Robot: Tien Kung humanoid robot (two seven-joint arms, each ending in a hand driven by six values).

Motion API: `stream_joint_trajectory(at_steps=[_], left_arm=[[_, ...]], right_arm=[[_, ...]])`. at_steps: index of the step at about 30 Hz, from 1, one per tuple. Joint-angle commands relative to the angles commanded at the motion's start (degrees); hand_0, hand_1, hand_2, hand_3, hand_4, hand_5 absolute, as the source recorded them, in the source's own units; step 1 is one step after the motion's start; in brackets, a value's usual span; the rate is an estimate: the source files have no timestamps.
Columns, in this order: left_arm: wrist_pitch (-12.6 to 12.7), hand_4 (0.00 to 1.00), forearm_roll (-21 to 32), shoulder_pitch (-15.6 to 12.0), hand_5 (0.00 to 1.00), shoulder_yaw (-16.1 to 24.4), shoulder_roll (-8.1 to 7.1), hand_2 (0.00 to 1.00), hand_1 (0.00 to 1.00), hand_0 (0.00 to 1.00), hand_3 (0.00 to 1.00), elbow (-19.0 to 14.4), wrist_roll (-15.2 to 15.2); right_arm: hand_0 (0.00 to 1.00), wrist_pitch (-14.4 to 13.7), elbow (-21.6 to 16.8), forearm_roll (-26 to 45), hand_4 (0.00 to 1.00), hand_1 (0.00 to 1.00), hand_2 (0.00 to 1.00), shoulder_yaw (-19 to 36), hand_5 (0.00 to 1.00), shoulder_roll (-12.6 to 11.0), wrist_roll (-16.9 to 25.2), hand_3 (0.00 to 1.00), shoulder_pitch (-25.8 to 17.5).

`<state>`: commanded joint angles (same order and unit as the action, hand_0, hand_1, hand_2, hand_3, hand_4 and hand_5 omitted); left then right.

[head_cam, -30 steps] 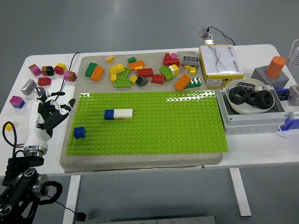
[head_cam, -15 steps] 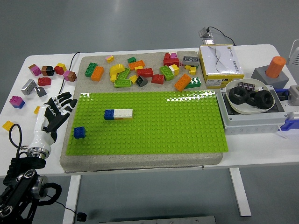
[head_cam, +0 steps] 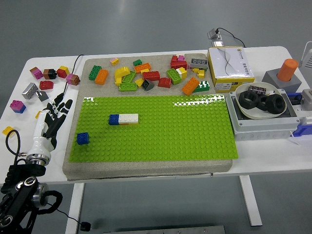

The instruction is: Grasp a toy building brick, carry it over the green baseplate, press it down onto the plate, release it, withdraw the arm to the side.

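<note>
The green baseplate (head_cam: 161,126) lies on a grey mat in the middle of the table. A blue brick (head_cam: 83,138) sits on its near left corner. A row of blue, white and yellow bricks (head_cam: 123,119) stands on the plate's left part. My left hand (head_cam: 52,117) lies just left of the mat with its fingers stretched out flat and holds nothing. It is a short way left of the blue brick. A pile of loose bricks (head_cam: 151,75) lies on the mat behind the plate. My right hand is out of view.
Several loose bricks (head_cam: 46,75) lie on the table at the far left, and a small yellow one (head_cam: 8,130) sits near the left edge. A yellow-and-white box (head_cam: 230,68), a bowl of black rings (head_cam: 261,100) on a grey box, and an orange cylinder (head_cam: 287,69) stand at the right.
My left hand has uncurled from a loose claw to flat, stretched fingers and has drawn slightly left and down beside the mat. The bricks have not moved.
</note>
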<state>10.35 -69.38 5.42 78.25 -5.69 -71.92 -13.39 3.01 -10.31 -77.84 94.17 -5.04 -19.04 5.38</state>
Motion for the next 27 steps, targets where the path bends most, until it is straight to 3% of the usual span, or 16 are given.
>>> stream_joint_trajectory(at_steps=[5,6,11,12,17,18,23,24,27], left_arm=[[3.9,0.952,-6.1,-0.3,0.244,0.6,-0.72,0.945,0.975,0.971,0.805,-3.3,0.1],[4.4,0.626,-7.3,-0.4,0.002,0.7,-0.84,0.911,0.965,0.962,0.696,-3.8,0.2],[5.7,0.626,-10.6,-0.5,0.002,0.9,-1.00,0.911,0.965,0.962,0.696,-4.6,0.5],[6.0,0.550,-10.8,-0.5,0.002,0.8,-0.97,0.874,0.943,0.948,0.573,-4.5,0.5],[7.0,0.550,-11.1,-0.5,0.002,0.5,-0.66,0.874,0.943,0.948,0.573,-3.9,0.0],[7.1,0.653,-11.2,-0.5,0.002,0.5,-0.62,0.854,0.922,0.933,0.522,-3.8,-0.1],[7.5,0.653,-12.1,-0.4,0.002,0.6,-0.52,0.854,0.922,0.933,0.522,-3.5,0.0],[7.5,0.805,-12.4,-0.4,0.002,0.7,-0.53,0.839,0.915,0.930,0.497,-3.5,0.1],[7.3,0.805,-13.3,-0.5,0.002,0.8,-0.65,0.839,0.915,0.930,0.497,-3.7,0.5]], right_arm=[[0.634,0.0,0.0,0.1,0.777,0.619,0.691,0.0,0.981,-0.1,0.0,0.718,0.0],[0.634,0.0,0.0,0.0,0.777,0.620,0.691,0.0,0.980,-0.1,0.0,0.719,0.0],[0.634,0.0,0.0,-0.1,0.777,0.620,0.691,0.1,0.980,-0.1,0.0,0.719,0.0],[0.634,0.0,0.0,-0.2,0.776,0.619,0.691,0.1,0.979,-0.1,0.0,0.718,0.0],[0.634,0.0,0.0,-0.1,0.776,0.619,0.691,0.1,0.979,-0.1,0.0,0.718,0.0],[0.633,0.0,0.0,-0.1,0.776,0.620,0.691,0.1,0.979,-0.1,0.0,0.718,0.0],[0.633,0.0,0.0,-0.1,0.776,0.620,0.691,0.0,0.979,-0.1,0.0,0.718,0.1],[0.633,0.0,0.0,-0.1,0.776,0.620,0.691,0.0,0.979,-0.1,0.0,0.718,0.1],[0.633,0.0,0.0,0.0,0.776,0.620,0.691,0.0,0.979,-0.1,0.0,0.718,0.1]])
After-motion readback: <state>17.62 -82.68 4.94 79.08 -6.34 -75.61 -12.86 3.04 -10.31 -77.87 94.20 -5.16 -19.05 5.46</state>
